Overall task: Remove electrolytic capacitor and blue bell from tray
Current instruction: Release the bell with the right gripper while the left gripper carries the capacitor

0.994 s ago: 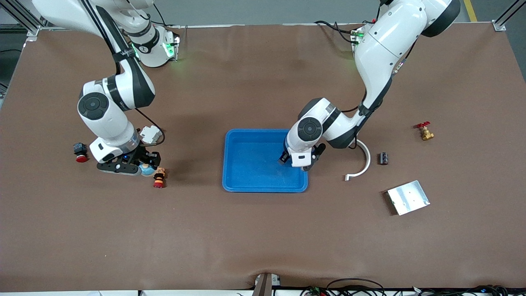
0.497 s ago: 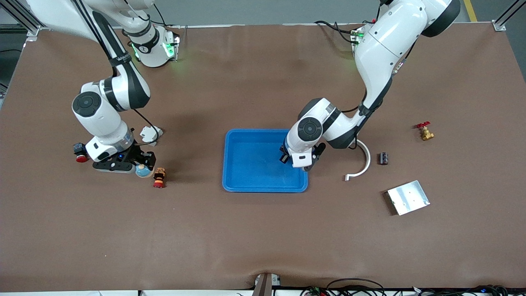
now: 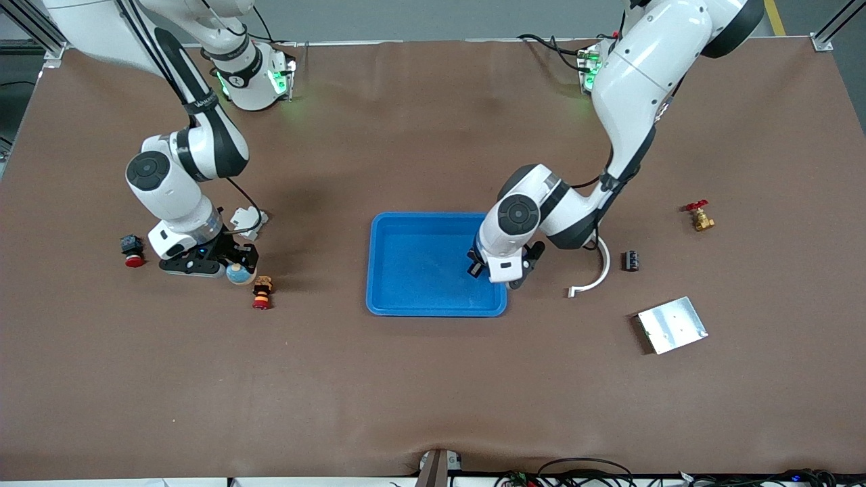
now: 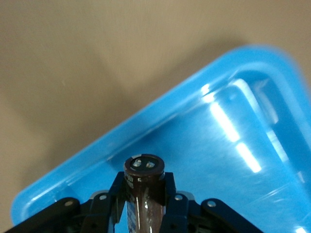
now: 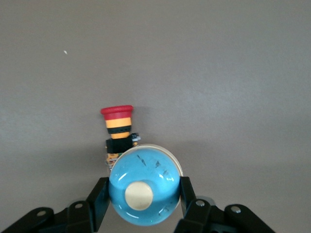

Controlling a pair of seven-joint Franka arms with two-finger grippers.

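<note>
A dark brown capacitor (image 4: 144, 170) with two metal terminals on its end stands between the fingers of my left gripper (image 4: 144, 183), which is shut on it. That gripper (image 3: 498, 274) hangs over the corner of the blue tray (image 3: 406, 301) toward the left arm's end; the tray's floor (image 4: 233, 145) shows just under the capacitor. My right gripper (image 5: 144, 190) is shut on the round light-blue bell (image 5: 146, 204) with a cream button. The bell (image 3: 237, 274) is low over the table at the right arm's end, beside a red and yellow push button (image 3: 261, 292).
A second small dark capacitor (image 3: 631, 260), a white curved piece (image 3: 597, 270), a metal plate (image 3: 672, 325) and a brass valve with a red handle (image 3: 699, 216) lie toward the left arm's end. A red-capped black button (image 3: 132, 249) sits beside the right arm.
The left hand has shifted slightly over the tray's corner toward the left arm's end. The right arm has swung a little, keeping the bell beside the red and yellow button.
</note>
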